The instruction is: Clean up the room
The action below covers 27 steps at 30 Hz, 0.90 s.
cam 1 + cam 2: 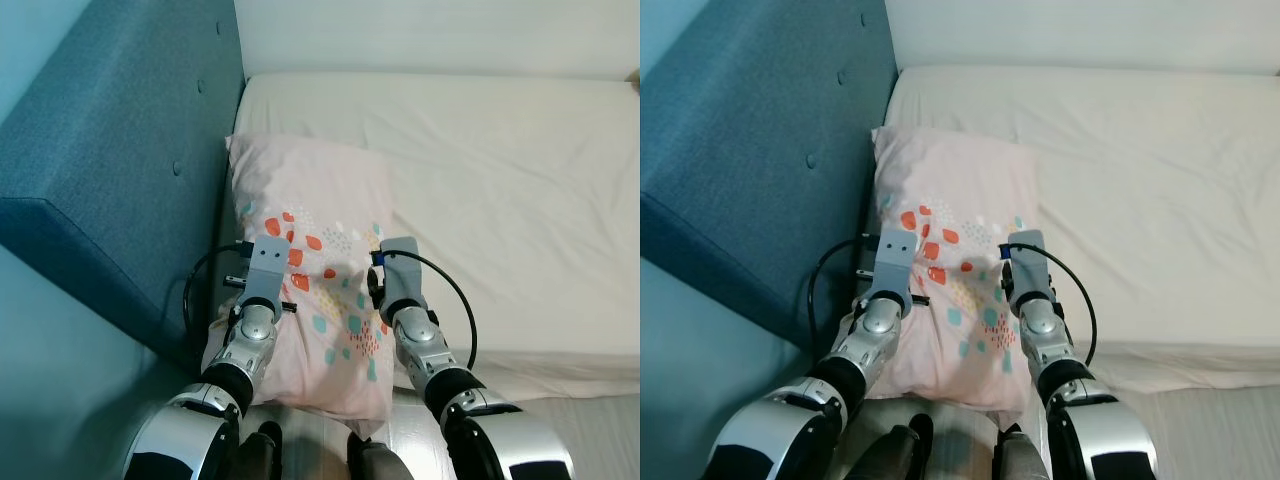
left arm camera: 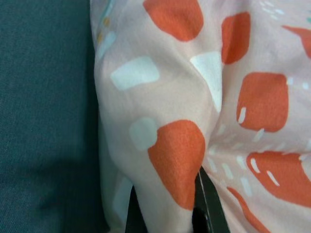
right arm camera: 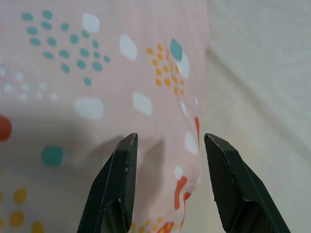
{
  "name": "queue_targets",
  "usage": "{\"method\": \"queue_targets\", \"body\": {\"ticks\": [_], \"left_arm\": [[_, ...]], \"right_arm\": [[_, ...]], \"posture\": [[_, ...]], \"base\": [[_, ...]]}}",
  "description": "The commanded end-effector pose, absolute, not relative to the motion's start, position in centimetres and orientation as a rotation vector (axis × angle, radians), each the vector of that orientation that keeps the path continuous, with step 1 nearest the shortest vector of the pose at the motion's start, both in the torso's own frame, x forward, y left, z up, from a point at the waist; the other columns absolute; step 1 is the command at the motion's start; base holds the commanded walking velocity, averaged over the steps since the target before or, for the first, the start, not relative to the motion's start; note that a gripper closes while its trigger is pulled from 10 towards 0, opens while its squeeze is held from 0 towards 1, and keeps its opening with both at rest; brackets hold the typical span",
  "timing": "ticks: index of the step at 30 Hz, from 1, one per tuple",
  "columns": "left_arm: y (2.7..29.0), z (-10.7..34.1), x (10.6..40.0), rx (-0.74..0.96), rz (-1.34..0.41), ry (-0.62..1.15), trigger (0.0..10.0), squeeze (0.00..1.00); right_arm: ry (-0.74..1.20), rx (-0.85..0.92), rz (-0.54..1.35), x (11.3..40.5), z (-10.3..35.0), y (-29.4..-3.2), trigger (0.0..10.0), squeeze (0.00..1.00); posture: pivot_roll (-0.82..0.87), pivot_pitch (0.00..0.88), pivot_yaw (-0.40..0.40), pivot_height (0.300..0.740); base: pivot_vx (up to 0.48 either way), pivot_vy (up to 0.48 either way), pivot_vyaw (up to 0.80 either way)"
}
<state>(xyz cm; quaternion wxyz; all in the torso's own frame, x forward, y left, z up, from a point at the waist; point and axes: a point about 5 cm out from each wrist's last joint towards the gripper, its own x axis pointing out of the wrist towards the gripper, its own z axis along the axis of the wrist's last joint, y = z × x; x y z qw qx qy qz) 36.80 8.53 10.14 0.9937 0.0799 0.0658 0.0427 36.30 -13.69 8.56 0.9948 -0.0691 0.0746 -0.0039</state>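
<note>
A pink pillow (image 1: 318, 215) printed with orange, teal and white patches lies lengthwise on the left side of the cream mattress (image 1: 500, 180), against the blue headboard. Both arms reach onto its near half. In the left wrist view my left gripper (image 2: 167, 187) is shut on a bunched fold of the pillow (image 2: 175, 150) near the edge beside the headboard. My right gripper (image 3: 170, 141) is open, its two black fingers (image 3: 121, 170) standing over the pillow's (image 3: 97, 73) right edge, one over the fabric and one towards the mattress side.
The padded blue headboard (image 1: 120, 150) runs along the left, close to the left arm. A white wall closes off the far side of the bed. The mattress's near edge (image 1: 560, 370) drops to pale flooring at the lower right.
</note>
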Motion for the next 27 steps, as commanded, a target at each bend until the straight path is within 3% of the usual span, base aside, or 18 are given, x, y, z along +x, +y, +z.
{"method": "queue_targets", "body": {"ticks": [1, 4, 5, 6, 19, 27], "left_arm": [[8.8, 9.8, 36.8, 0.116, 0.091, 0.179, 10.0, 1.0], [8.9, 10.1, 37.0, 0.118, 0.091, 0.173, 10.0, 1.0], [9.1, 10.3, 37.1, 0.122, 0.101, 0.17, 10.0, 0.72], [9.3, 10.3, 37.2, 0.127, 0.111, 0.167, 10.0, 0.0], [10.4, 10.4, 37.5, 0.137, 0.041, 0.17, 10.0, 0.0], [13.0, 16.6, 39.7, 0.193, -0.045, -0.116, 10.0, 0.0]], "right_arm": [[0.161, -0.124, -0.01, 35.7, 7.7, -13.5, 10.0, 0.0], [0.163, -0.117, -0.016, 35.5, 7.5, -13.6, 10.0, 0.0], [0.163, -0.111, -0.023, 35.5, 7.4, -13.7, 10.0, 0.0], [0.162, -0.105, -0.028, 35.5, 7.4, -13.7, 10.0, 0.0], [0.141, -0.079, -0.038, 35.6, 7.8, -13.9, 10.0, 0.0], [0.081, -0.077, -0.056, 36.4, 9.4, -15.4, 10.0, 0.0]], "posture": [[0.1, 0.383, 0.037, 0.74], [0.1, 0.378, 0.035, 0.74], [0.1, 0.377, 0.034, 0.74], [0.1, 0.375, 0.032, 0.74], [0.09, 0.307, 0.006, 0.74], [0.07, 0.197, -0.023, 0.74]], "base": [[0.0, 0.0, 0.0], [0.0, 0.0, 0.0], [0.0, 0.0, 0.0], [0.0, 0.0, 0.0], [0.0, 0.0, 0.0], [0.0, 0.0, 0.0]]}}
